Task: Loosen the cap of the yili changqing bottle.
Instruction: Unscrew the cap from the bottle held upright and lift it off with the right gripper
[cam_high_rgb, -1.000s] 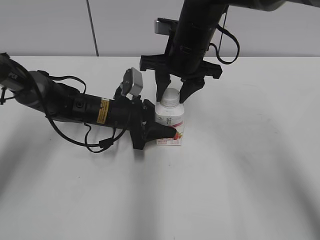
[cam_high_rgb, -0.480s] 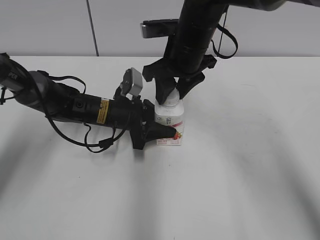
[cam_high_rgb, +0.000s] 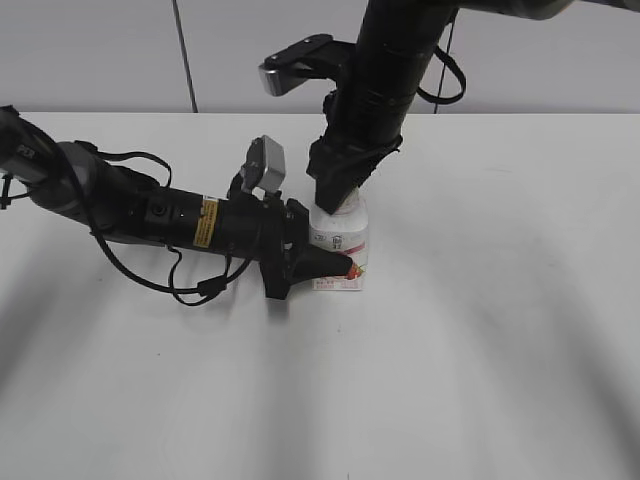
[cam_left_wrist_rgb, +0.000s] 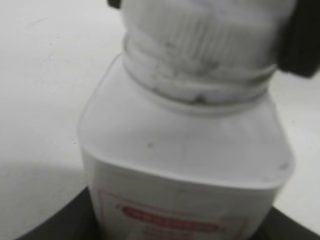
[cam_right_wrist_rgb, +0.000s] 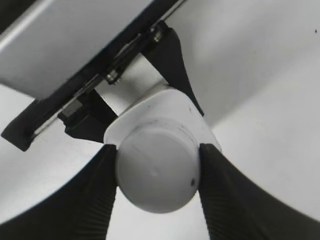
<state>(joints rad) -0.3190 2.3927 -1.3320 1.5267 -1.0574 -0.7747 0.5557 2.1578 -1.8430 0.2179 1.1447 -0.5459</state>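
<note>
I've got the bottle (cam_high_rgb: 341, 250) standing upright on the table (cam_high_rgb: 480, 330), a little right of centre. My left gripper (cam_high_rgb: 322, 262) comes in flat from the side and is clamped on the bottle's body, low down over the strawberry label. From above, my right gripper (cam_right_wrist_rgb: 157, 175) is pinched on the cap (cam_right_wrist_rgb: 156, 172), one ribbed pad on each flank, as the right wrist view shows plainly.

Now the worries. First one: the pads sit on opposite sides of a smooth round disc, and if the grip is light they could skate round the ribs without turning anything. I'd judge that the likeliest failure.

Second: the left hold is low on the body. If the twist above is stronger than that clamp, the whole bottle may spin with the cap, and nothing loosens. The plastic is probably soft too, so squeezing harder could dent the walls.

Third: the right arm hangs steeply over the neck. Any downward push while turning could tip the bottle against the left fingers (cam_high_rgb: 335, 263) or jam the thread.

The left wrist view is blurred, so I can't tell whether there's any gap under the cap. I can't judge progress from that.

Last: too many turns, and the cap comes off altogether instead of just loosening.
</note>
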